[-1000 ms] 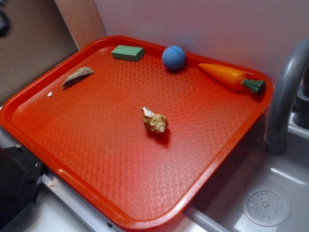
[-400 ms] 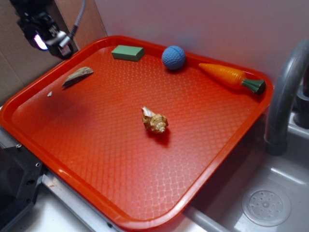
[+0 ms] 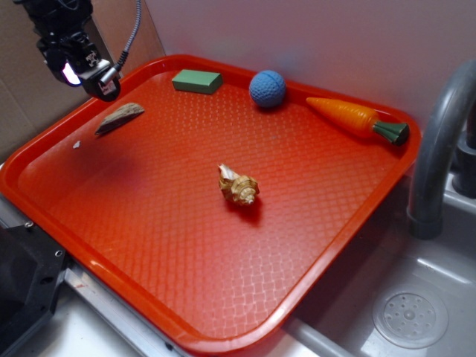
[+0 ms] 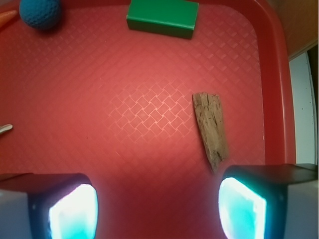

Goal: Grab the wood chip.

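Gripper above the tray's upper-left corner, wood chip off-centre beneath it.

Gripper (image 4: 157,211) hangs spread wide and empty over the red tray (image 3: 149,297). The wood chip (image 4: 211,130) lies flat at the right of the wrist view, its pointed end just beside the right finger (image 4: 249,204), its long axis running up the frame, slightly tilted. In my judgement, centring calls for a shift rightward. The green block (image 4: 162,17) sits well clear.
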